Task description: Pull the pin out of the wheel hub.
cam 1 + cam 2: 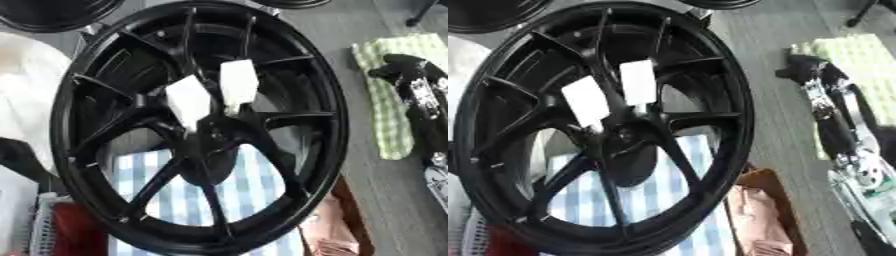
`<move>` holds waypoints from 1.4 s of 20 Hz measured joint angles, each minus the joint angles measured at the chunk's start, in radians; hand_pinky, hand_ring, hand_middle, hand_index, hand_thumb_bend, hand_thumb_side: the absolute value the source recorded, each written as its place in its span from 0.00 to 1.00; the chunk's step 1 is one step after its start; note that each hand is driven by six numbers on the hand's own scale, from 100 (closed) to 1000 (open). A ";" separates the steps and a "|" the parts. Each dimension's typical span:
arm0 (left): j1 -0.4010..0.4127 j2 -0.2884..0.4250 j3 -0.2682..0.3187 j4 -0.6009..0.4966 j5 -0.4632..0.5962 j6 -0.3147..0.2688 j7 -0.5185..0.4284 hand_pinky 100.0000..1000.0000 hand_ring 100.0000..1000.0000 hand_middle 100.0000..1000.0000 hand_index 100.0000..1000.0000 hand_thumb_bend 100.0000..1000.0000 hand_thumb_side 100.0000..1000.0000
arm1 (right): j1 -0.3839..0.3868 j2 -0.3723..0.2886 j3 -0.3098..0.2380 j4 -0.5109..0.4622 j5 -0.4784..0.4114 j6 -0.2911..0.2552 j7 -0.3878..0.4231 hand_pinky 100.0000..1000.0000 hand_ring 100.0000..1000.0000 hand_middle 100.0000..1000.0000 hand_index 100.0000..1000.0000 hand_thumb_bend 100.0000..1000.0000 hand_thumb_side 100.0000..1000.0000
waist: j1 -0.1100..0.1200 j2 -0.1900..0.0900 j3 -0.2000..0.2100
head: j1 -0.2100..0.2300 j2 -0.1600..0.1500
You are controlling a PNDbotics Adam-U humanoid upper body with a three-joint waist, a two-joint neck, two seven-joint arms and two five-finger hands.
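Filling the left eye view, the black wheel [199, 125] stands tilted over a blue-checked cloth [188, 200], two white block-headed pins standing in the hub [208, 150]. Best approach, I judge: pinch one white block head and draw straight along the axle line. Right eye view: the right arm [833, 125] lies over green-checked cloth [859, 60], well apart from the wheel; right hand [798, 67] dark, fingers unreadable. Left hand unseen.
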 measured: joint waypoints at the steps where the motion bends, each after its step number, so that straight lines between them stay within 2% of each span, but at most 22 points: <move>1: -0.015 0.028 -0.007 0.000 -0.006 0.004 -0.036 0.78 0.71 0.64 0.80 0.21 0.42 | 0.002 -0.002 0.000 0.000 0.000 0.000 0.000 0.92 0.72 0.56 0.74 0.00 0.70 | 0.001 0.000 0.000 | 0.000 0.002; 5: -0.088 0.119 -0.054 -0.001 -0.031 0.002 -0.228 0.79 0.73 0.67 0.81 0.23 0.45 | 0.002 -0.007 0.001 0.000 0.001 0.000 0.001 0.92 0.72 0.56 0.74 0.00 0.71 | 0.006 -0.002 -0.003 | -0.001 0.004; 8: -0.161 0.161 -0.095 -0.005 -0.031 -0.002 -0.418 0.79 0.74 0.68 0.81 0.23 0.48 | 0.002 -0.010 0.007 0.000 0.001 0.003 0.003 0.92 0.72 0.56 0.74 0.00 0.71 | 0.013 -0.002 -0.009 | 0.000 0.004; 13: -0.293 0.183 -0.159 -0.006 0.001 0.040 -0.757 0.80 0.75 0.69 0.82 0.23 0.55 | 0.002 -0.017 0.013 0.000 0.005 0.008 0.008 0.92 0.72 0.56 0.74 0.00 0.71 | 0.021 -0.002 -0.015 | 0.010 0.006; 16: -0.381 0.181 -0.188 -0.006 0.035 0.085 -0.896 0.80 0.75 0.70 0.82 0.22 0.54 | 0.002 -0.021 0.013 0.000 0.008 0.009 0.010 0.92 0.72 0.56 0.74 0.00 0.71 | 0.023 -0.006 -0.018 | 0.014 0.007; 21: -0.495 0.146 -0.237 -0.006 0.071 0.147 -1.004 0.80 0.75 0.70 0.82 0.24 0.55 | 0.003 -0.025 0.019 0.000 0.008 0.013 0.014 0.92 0.72 0.56 0.74 0.00 0.71 | 0.032 -0.008 -0.024 | 0.017 0.010; 28: -0.634 0.082 -0.338 -0.006 0.064 0.198 -1.033 0.80 0.75 0.69 0.81 0.23 0.56 | 0.001 -0.033 0.025 0.000 0.008 0.013 0.023 0.92 0.72 0.56 0.74 0.00 0.71 | 0.032 -0.011 -0.047 | 0.030 0.016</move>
